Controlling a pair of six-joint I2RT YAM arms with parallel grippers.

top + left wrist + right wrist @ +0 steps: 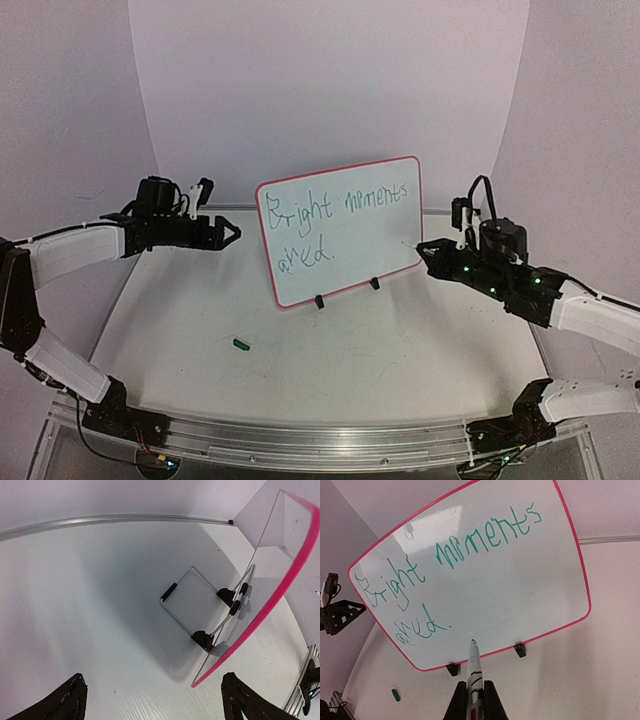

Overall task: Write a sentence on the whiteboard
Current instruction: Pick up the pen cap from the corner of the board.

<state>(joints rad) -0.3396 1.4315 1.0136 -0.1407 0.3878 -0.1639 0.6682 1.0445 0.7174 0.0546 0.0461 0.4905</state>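
- The whiteboard [340,225] stands upright, tilted slightly back, at the middle of the bench [400,350], toward its rear half.
- The whiteboard's long edges slope, with the right end higher than the left.
- Open bench surface lies in front of the whiteboard and to both sides. A flat backdrop [330,90] closes off the rear.
- Two black clip feet [320,301] hold the lower edge. Seen from behind, a wire stand [187,602] props the whiteboard on the bench.
- Two lines of green handwriting [485,545] cover the upper and left part of the face. The top line reads "Bright moments". The lower right part is bare.
- The right gripper [428,252] is at the whiteboard's lower right edge, clamped on a marker [474,667].
- The marker tip points at the face just above the lower rim, between the two clip feet. Whether it touches cannot be told.
- The left gripper [225,232] is level with the whiteboard's upper left edge, near it but apart. Its fingers [70,702] are spread wide with nothing between them.
- The whiteboard is a glossy white rectangle with rounded corners and a thin pink-red rim [280,595].
- The bench is matt white. A small green cap [240,344] lies on it, front left of the whiteboard and well apart from it.
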